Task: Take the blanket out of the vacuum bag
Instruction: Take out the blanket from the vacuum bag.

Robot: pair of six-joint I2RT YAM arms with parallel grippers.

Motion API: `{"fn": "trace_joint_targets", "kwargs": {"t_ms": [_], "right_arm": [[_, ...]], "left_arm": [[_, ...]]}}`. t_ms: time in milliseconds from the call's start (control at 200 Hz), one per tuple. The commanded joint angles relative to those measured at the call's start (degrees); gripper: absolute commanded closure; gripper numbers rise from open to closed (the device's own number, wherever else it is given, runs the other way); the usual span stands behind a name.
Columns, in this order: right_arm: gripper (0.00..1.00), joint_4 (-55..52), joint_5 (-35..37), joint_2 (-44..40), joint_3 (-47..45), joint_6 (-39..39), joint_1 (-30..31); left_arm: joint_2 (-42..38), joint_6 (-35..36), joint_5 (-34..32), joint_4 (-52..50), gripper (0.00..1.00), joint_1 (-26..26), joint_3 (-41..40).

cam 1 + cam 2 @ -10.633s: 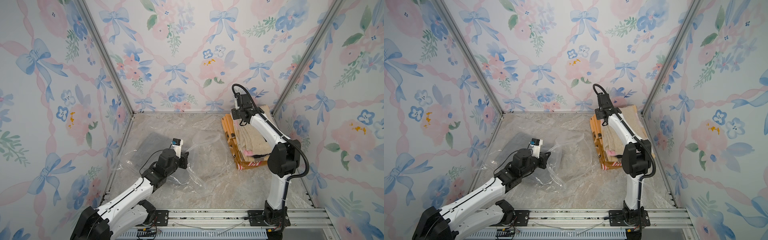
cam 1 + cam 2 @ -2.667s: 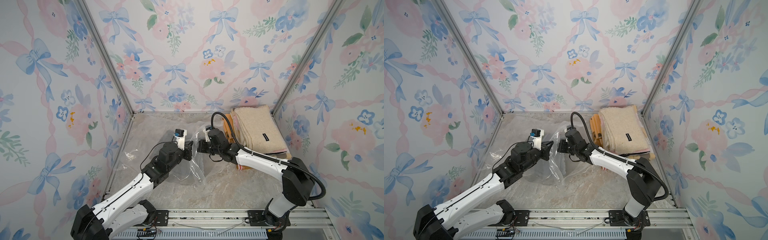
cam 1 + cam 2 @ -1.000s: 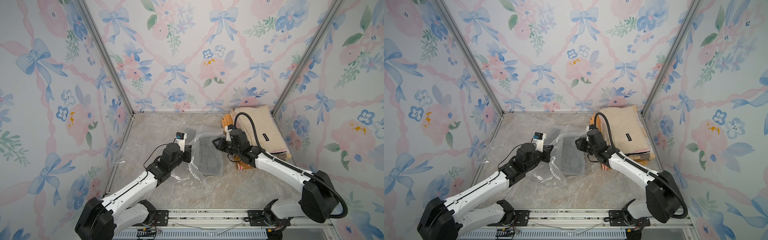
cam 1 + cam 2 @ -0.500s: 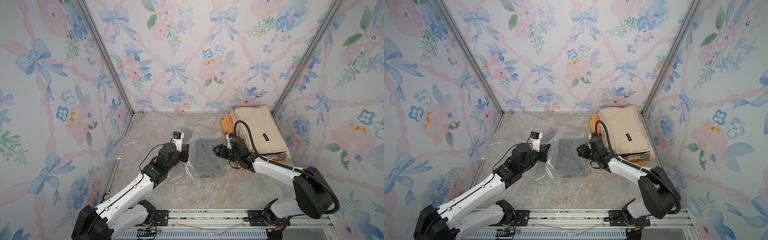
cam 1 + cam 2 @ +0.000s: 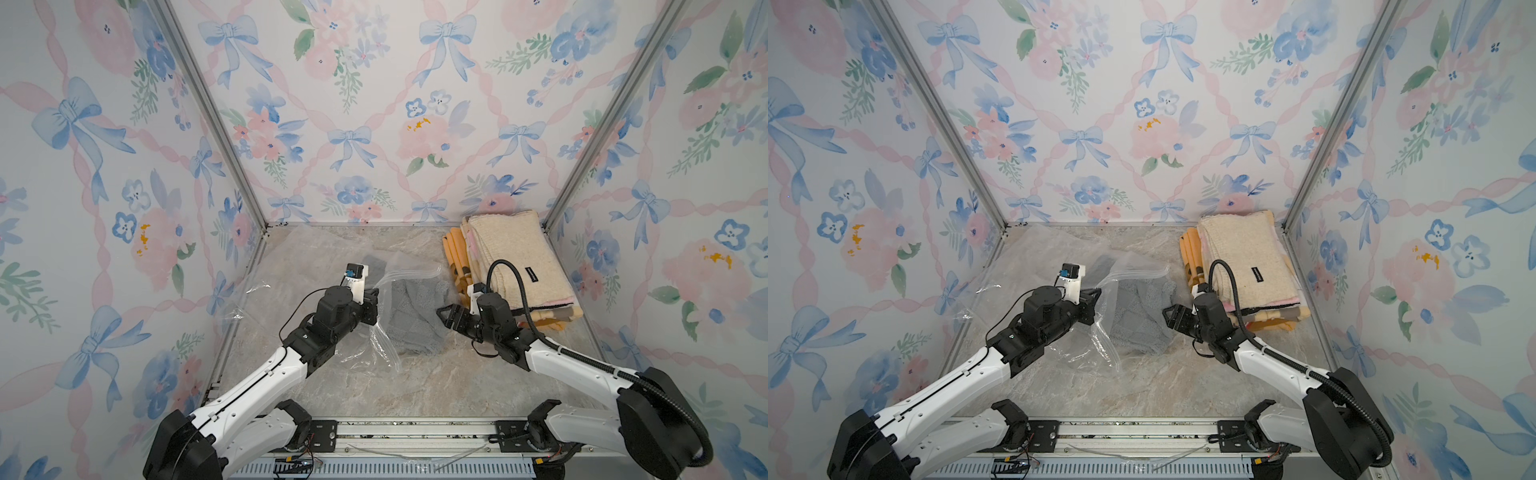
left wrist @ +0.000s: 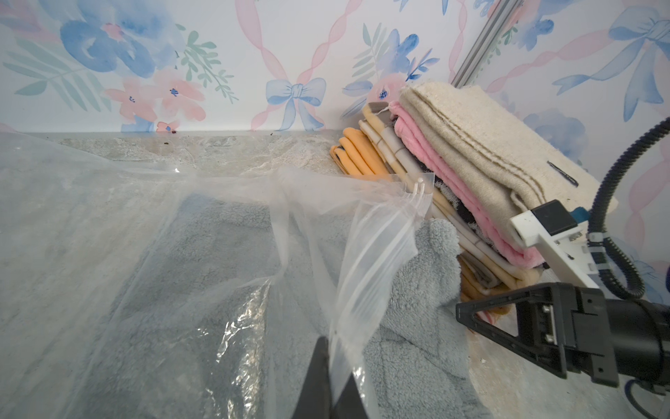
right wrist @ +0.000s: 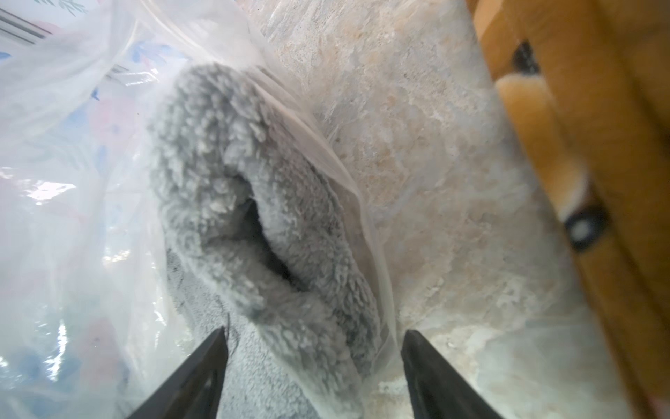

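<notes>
Where the vacuum bag (image 5: 291, 266) sprawls over the left half of the marbled bench (image 5: 415, 386), the left gripper (image 5: 371, 306) is pinched tight on the bag's clear plastic near its zip edge, lifting that part off the bench. Just right of that gripper, the gray blanket (image 5: 411, 320) lies partly out of the bag's mouth, its far end under the film. Next comes the right gripper (image 5: 444, 319), jaws spread wide and empty, with the blanket's fluffy fold just before its tips; whether they touch it I cannot tell. Farthest right, a stack of folded blankets (image 5: 519, 257) fills the rear corner.
</notes>
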Motion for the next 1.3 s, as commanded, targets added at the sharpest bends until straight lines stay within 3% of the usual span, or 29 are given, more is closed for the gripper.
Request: {"fn": "trace_joint_targets", "kwargs": {"t_ms": [0, 230, 405, 1295], "right_arm": [[0.20, 6.1, -1.9, -1.2, -4.3, 6.0, 1.5], [0.11, 9.8, -1.1, -0.9, -7.1, 10.6, 6.2], [0.11, 17.9, -1.5, 2.3, -10.2, 15.7, 7.4], [0.12, 23.6, -3.5, 14.4, -3.6, 13.4, 6.6]], "left_arm": [[0.1, -0.4, 0.7, 1.0, 1.00, 0.4, -0.2], [-0.7, -0.5, 1.1, 0.2, 1.00, 0.3, 0.0], [-1.3, -0.4, 0.8, -0.4, 1.00, 0.4, -0.1], [-1.4, 0.2, 0.3, -1.8, 1.00, 0.4, 0.6]]}}
